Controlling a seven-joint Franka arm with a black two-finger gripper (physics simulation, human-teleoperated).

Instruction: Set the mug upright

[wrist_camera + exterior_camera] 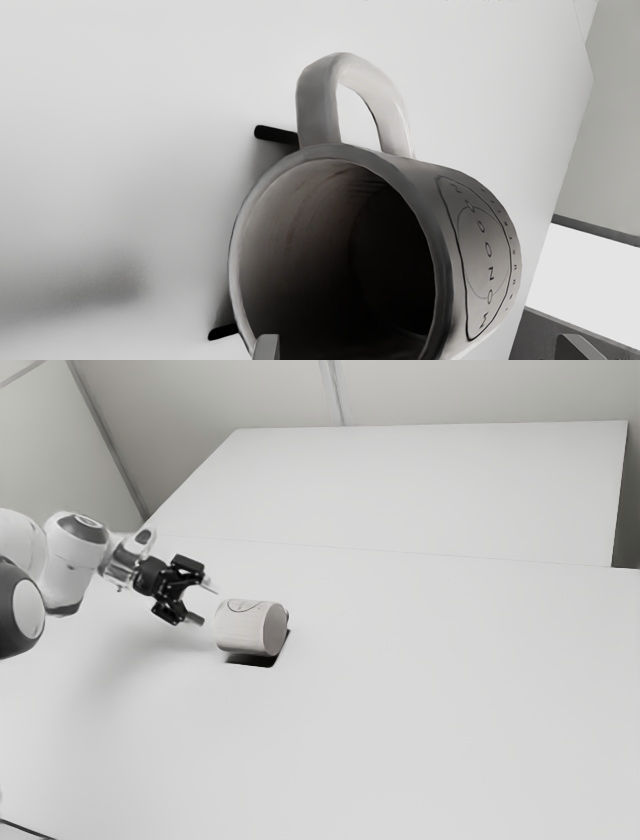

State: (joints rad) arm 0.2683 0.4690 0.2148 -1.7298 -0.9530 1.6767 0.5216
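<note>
The whitish mug (248, 627) lies on its side on the table, its base toward the exterior view's right and its mouth facing the gripper. My black gripper (208, 606) is open just off the mouth, nothing between its fingers. In the wrist view the mug (477, 235) shows its dark inside, a round printed logo and its handle (318, 100) standing out sideways. Both fingertips of the gripper (417, 347) appear there, spread wide, one in front of the rim and one beyond the printed side.
A thin black item (275, 134) lies partly under the mug. The white table (430, 710) spreads around it, with walls behind. A dark cable (25, 828) runs at the exterior view's lower left.
</note>
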